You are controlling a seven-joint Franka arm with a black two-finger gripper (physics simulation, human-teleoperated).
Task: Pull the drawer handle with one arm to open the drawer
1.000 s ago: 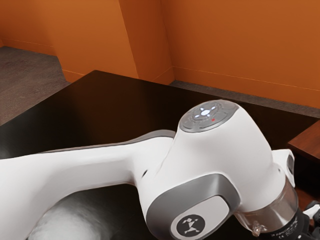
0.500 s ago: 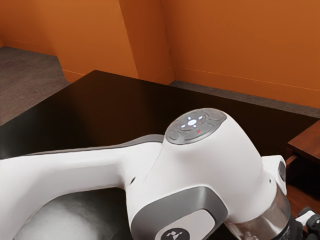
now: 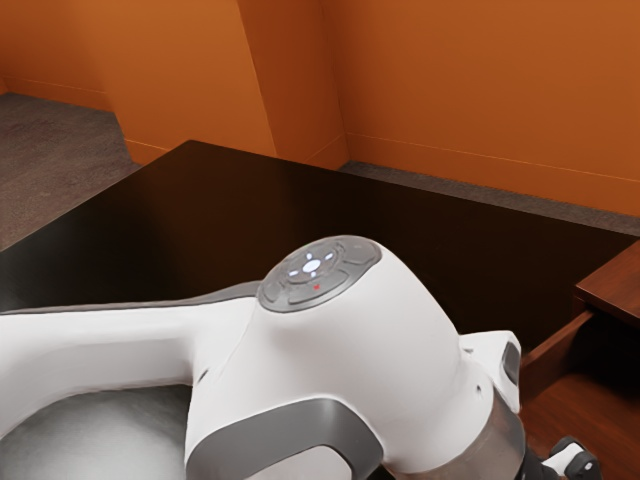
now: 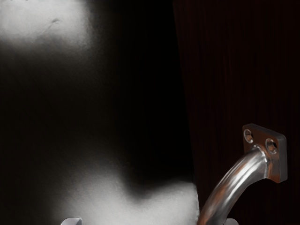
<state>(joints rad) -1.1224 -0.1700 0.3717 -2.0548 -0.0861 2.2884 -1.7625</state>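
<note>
Since a second ago the arm (image 3: 330, 380) has swung toward the exterior view's left and sunk lower. Its round button cap (image 3: 318, 270) now sits well left of where it was. At the exterior view's right, more of the drawer (image 3: 552, 352) has come into sight than before.

Orange walls (image 3: 480, 80) close the room behind, with grey carpet floor (image 3: 50, 150) at their foot. The glossy black tabletop (image 3: 230, 210) spreads across the middle of the exterior view. The white arm lies low over it, coming in from the left and bulking large in the foreground.

At the right edge stands a wooden cabinet top (image 3: 612, 285). Below it a slanting wooden side wall of the drawer and a reddish-brown bottom panel show, so the drawer stands drawn out from under that top.

In the wrist view the dark wood drawer front (image 4: 234, 70) stands beside the black tabletop. On it is the handle (image 4: 234, 183), a curved metal bar. Its upper end is fixed to the front by a small mount plate (image 4: 265, 150) with two screw holes. The bar's lower stretch runs in just under the hand.

A small part of the claw (image 3: 566, 464) peeks out below the arm's wrist. Whether it is open or clamped on the handle cannot be told.
</note>
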